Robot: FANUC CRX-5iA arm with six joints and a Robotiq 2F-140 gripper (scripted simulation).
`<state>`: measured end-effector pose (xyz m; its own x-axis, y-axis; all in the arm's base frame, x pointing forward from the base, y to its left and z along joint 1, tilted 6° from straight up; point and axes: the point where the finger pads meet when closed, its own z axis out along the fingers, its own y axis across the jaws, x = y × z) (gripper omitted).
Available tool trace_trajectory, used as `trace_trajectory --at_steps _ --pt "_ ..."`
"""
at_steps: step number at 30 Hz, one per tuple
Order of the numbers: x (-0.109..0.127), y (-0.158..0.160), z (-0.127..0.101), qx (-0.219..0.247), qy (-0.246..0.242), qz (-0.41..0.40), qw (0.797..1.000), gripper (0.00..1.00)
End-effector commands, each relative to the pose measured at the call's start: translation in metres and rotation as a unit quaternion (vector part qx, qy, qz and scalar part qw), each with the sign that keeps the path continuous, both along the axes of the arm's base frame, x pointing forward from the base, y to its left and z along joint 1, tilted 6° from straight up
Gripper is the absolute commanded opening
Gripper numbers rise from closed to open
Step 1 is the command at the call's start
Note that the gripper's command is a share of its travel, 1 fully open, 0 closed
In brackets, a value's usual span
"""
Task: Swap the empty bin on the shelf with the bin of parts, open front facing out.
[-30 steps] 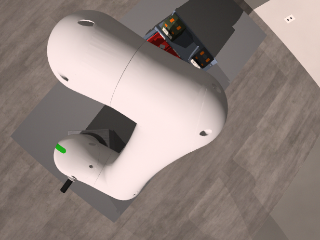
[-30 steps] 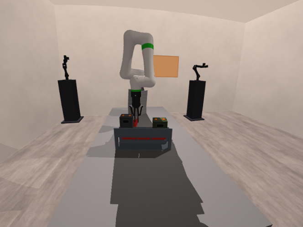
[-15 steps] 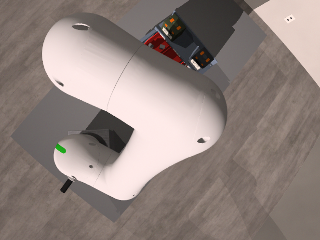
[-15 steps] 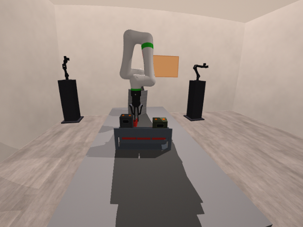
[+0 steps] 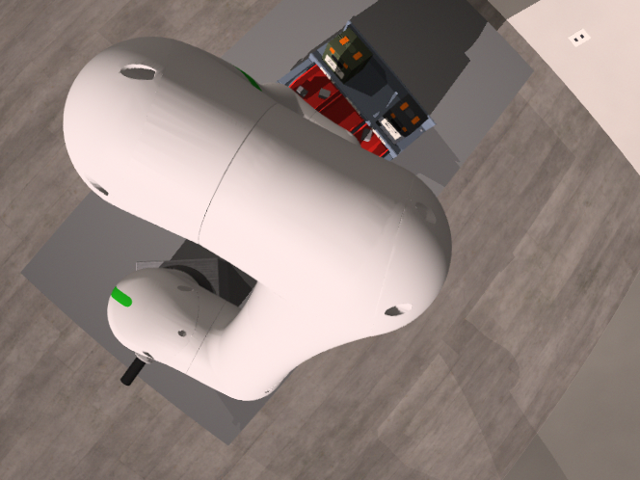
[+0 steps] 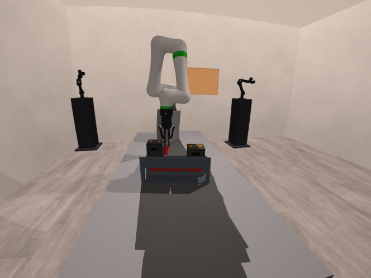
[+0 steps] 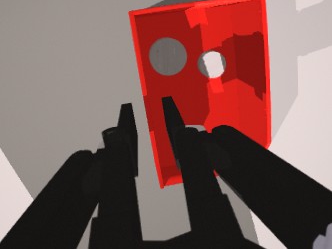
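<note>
My hand (image 6: 166,145) (image 7: 149,116) over the red open bin (image 6: 165,151) (image 7: 225,38), fingertips slightly apart, bin's side wall showing between them, shelf (image 5: 368,82) (image 6: 175,161) near that bin on the bench (image 5: 69,255) (image 6: 263,228) (image 7: 65,58).

In the exterior view, the shelf (image 5: 372,82) (image 6: 176,161) blocks a low path from the near side. Above it, a gap runs between the dark box (image 5: 409,118) (image 6: 154,149) on the left and the green box (image 5: 347,55) (image 6: 195,151) on the right. In the wrist view, the slightly parted gripper (image 6: 166,145) (image 7: 149,116) has the red bin's (image 6: 165,150) (image 7: 141,68) side wall in its gap.
</note>
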<state>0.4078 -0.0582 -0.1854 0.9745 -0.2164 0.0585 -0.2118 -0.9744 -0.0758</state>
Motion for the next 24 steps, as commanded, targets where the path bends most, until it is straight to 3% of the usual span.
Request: trace_trajectory --at_steps 1,24 --pt "0.000 0.000 0.004 0.000 -0.001 0.000 1.000 0.24" --pt "-0.002 -0.002 0.039 0.000 -0.001 0.000 1.000 0.24"
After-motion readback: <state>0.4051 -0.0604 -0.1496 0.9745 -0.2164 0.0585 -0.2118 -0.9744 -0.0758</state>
